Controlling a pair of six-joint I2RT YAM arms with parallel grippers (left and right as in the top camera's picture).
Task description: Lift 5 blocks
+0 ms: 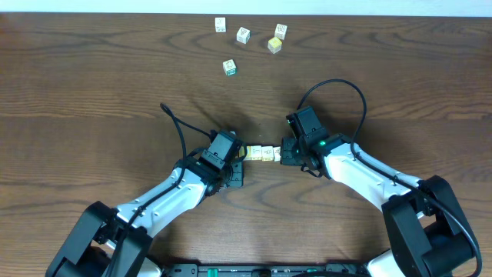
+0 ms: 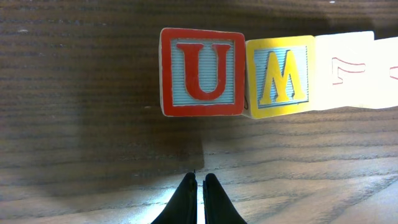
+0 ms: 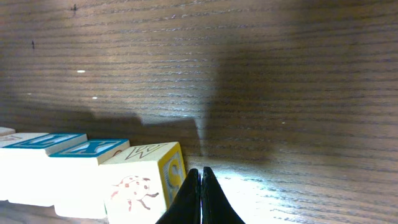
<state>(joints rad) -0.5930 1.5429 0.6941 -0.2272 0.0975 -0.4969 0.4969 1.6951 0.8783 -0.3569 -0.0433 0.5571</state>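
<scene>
Left gripper point(image 2: 199, 178): I see its fingers together, empty.
Right gripper point(image 3: 201, 173): fingers together, empty too.
Block row point(image 1: 261, 154): I see it lying between both grippers.
Loose blocks point(image 1: 243, 35): five, well apart from it.

Dark wood table point(image 1: 92, 92); five loose blocks point(image 1: 243, 35) scattered near far edge; block row point(image 1: 261, 154) mid-table, contact with surface unclear
</scene>
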